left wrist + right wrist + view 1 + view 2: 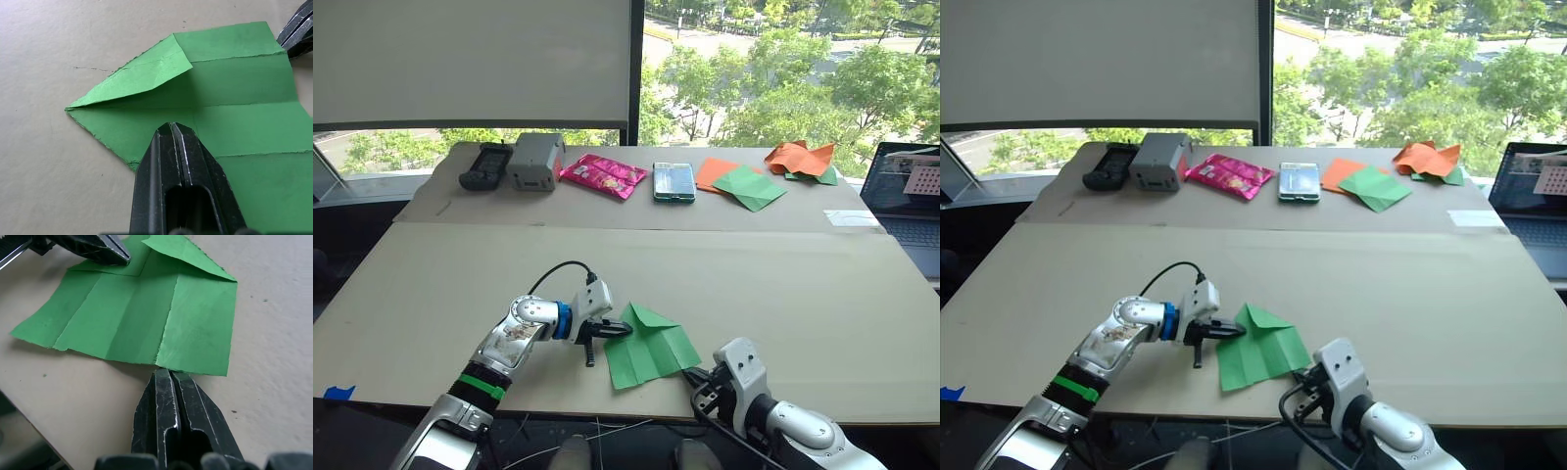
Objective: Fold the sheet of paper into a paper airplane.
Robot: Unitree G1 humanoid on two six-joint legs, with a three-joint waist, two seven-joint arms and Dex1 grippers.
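We see the thin bright green sheet of paper (pixel 651 348) lying near the front edge of the tan cardboard-covered bench (pixel 783 284), between our two arms. It is partly folded: the end away from us comes to a point, one corner flap is turned down over the middle, and long crease lines run along its length.

Our left pincer (pixel 172 128) has its two black fingers pressed together, their tips resting on top of the sheet at its left edge, just beside the pointed end. The fingers pinch nothing between them.

Our right pincer (pixel 168 374) is likewise closed, its tips touching the sheet's near edge at the right corner, where a crease line meets that edge. We cannot tell whether the edge is caught between the fingers.

Along the far side of the bench lie a black handheld device (pixel 485 164), a grey box (pixel 534 161), a pink foil packet (pixel 603 175), a small clear-lidded plastic case, flat orange and darker green squares (pixel 744 184), and crumpled orange paper (pixel 800 157). An open laptop (pixel 913 201) sits at the right.
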